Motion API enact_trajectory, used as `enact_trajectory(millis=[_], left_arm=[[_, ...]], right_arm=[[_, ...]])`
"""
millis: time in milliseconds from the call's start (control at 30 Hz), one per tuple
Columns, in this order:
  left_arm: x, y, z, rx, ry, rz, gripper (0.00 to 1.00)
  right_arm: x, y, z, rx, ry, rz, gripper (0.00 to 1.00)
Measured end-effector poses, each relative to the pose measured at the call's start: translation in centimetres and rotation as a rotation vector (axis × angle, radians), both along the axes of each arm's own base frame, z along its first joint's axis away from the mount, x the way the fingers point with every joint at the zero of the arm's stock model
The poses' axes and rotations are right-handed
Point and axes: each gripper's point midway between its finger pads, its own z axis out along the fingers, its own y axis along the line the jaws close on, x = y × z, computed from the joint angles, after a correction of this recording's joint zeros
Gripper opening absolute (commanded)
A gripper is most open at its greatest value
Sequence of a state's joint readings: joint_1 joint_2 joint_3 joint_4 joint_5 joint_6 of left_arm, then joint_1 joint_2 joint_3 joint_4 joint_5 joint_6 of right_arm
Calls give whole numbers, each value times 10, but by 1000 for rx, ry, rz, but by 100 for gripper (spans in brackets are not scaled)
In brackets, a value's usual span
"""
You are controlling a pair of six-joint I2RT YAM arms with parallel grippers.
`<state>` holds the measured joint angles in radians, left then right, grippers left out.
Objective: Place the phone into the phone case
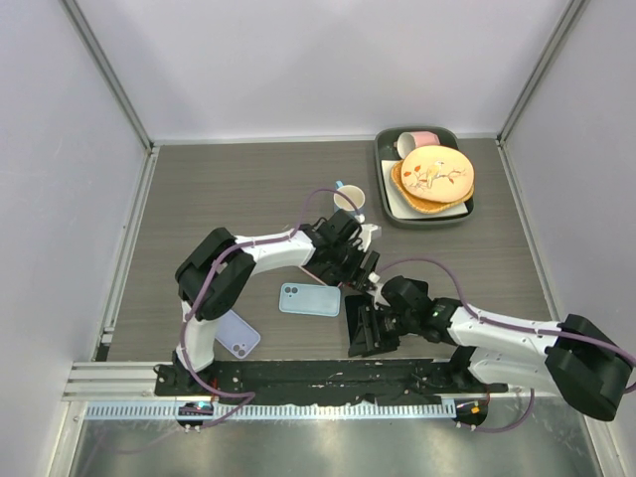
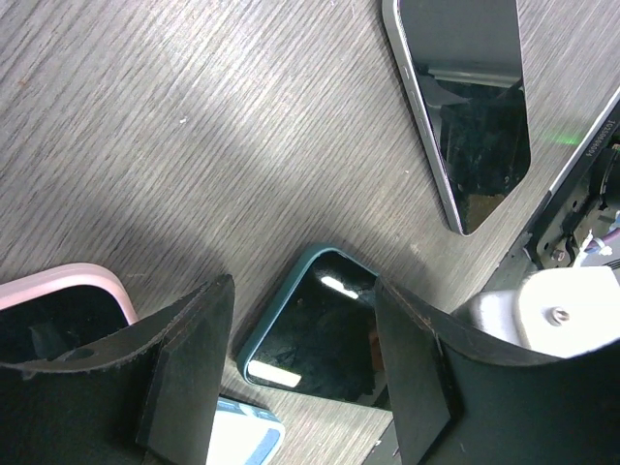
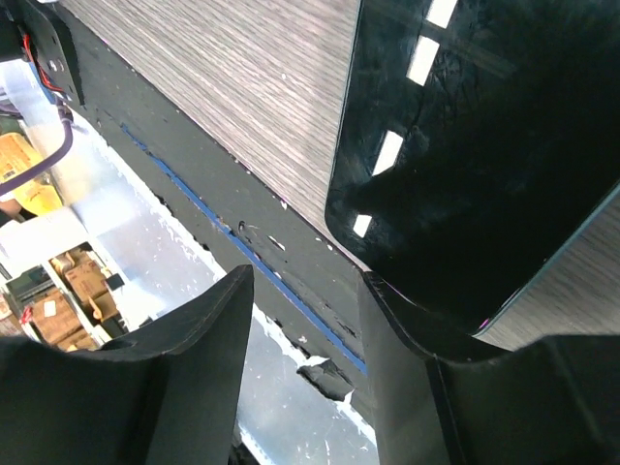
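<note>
The left end effector (image 2: 302, 291) hangs over the desk (image 1: 229, 189) with its fingers well apart. A dark-screened phone in a teal case (image 2: 315, 339) lies flat beneath the gap, and nothing is gripped. A silver-edged phone (image 2: 465, 107) lies farther off, and a pink-rimmed one (image 2: 58, 310) sits beside the left finger. The right end effector (image 3: 308, 281) is also parted and holds nothing. It sits at the desk's near edge, and a black phone (image 3: 475, 145) lies flat just beside one finger; whether they touch I cannot tell. A light-blue case (image 1: 310, 299) rests between the two arms.
</note>
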<state>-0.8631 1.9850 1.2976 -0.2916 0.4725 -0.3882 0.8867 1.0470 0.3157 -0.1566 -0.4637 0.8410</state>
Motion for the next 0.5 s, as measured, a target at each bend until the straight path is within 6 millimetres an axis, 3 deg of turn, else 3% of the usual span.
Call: enact_trajectory(millis=[333,500], left_arm=[[5,4,0,-2,9,16,63],[7,7,-1,-28,43,31,62]], right_arm=[[-4,-7,-12,-53,25,0,53],[15,-4,-12,-128,-5,-33,54]])
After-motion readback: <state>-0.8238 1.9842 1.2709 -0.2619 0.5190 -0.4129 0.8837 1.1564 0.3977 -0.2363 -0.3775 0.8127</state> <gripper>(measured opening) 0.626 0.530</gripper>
